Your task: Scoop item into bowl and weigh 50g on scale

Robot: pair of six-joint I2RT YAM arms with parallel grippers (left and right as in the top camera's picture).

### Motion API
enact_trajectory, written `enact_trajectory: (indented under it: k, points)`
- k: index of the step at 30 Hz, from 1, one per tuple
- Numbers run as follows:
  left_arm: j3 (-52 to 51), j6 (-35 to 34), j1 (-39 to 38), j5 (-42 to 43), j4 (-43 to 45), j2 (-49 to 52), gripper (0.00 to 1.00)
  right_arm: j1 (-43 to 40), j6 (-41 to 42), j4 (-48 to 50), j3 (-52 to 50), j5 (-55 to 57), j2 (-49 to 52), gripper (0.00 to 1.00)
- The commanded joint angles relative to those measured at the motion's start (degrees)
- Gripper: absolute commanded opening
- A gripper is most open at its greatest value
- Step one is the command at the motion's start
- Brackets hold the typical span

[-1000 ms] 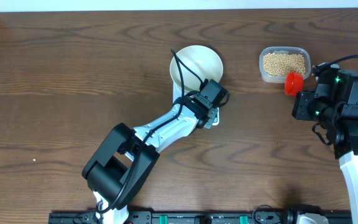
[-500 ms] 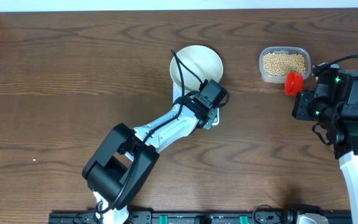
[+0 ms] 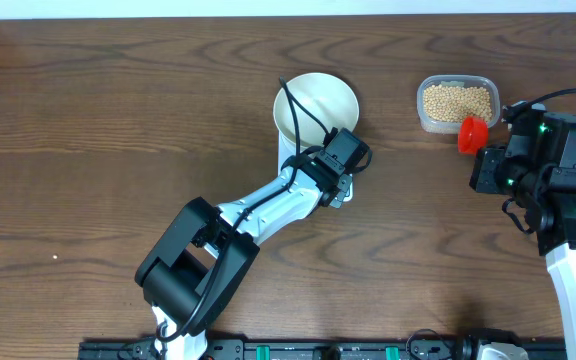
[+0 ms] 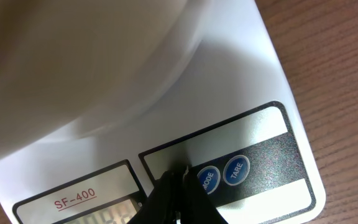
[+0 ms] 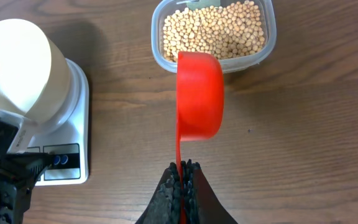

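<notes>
Overhead: the cream bowl (image 3: 315, 105) sits just behind your left gripper (image 3: 338, 183). Left wrist: its fingers are pressed together on the scale (image 4: 247, 81), beside the MODE button (image 4: 207, 180). Right wrist: your right gripper (image 5: 182, 173) clamps the red scoop (image 5: 199, 93) — soybeans (image 5: 216, 31) fill the clear tub (image 5: 156, 31) beyond.

I see the cream-white bowl (image 3: 315, 105) upright and empty on the small white scale (image 5: 76, 118), behind its display and two round blue buttons. Well to my right, tan-yellow beans (image 3: 457, 101) lie in a clear tub (image 3: 420, 105).
</notes>
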Motion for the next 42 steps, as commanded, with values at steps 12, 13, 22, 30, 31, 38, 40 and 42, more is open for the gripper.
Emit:
enact_trajectory:
  k: [12, 13, 22, 30, 31, 38, 40, 42]
  points:
    - [-1.14, -0.26, -1.81, -2.73, -0.13, 4.04, 0.07, -0.33, -0.20, -0.04, 0.94, 0.00, 0.07, 0.01]
    - [-1.07, -0.24, -1.81, -3.32, -0.15, 3.67, 0.07, -0.33, -0.20, -0.02, 0.94, 0.00, 0.07, 0.01]
    - [-0.48, 0.17, -1.81, -3.54, -2.05, -8.20, 0.07, -0.33, -0.20, -0.02, 0.94, 0.00, 0.07, 0.01]
    - [-0.48, 0.17, -1.81, -3.50, -9.60, -22.71, 0.07, -0.33, -0.20, 0.02, 0.94, -0.02, 0.07, 0.01]
    - [-0.48, 0.15, -1.81, -3.50, -10.49, -23.93, 0.07, -0.33, -0.20, 0.02, 0.94, -0.02, 0.07, 0.01]
    - [-0.48, 0.50, 4.90, -3.45, -13.03, -34.86, 0.07, -0.33, -0.15, 0.79, 0.94, -0.02, 0.09, 0.01]
    - [-0.48, 3.08, 9.84, -3.45, -10.54, -36.06, 0.08, -0.33, -0.15, 1.77, 0.94, -0.02, 0.20, 0.01]
    - [-0.48, 5.42, 14.53, -3.48, -6.99, -35.98, 0.07, -0.33, -0.15, 3.87, 0.94, -0.02, 0.63, 0.01]
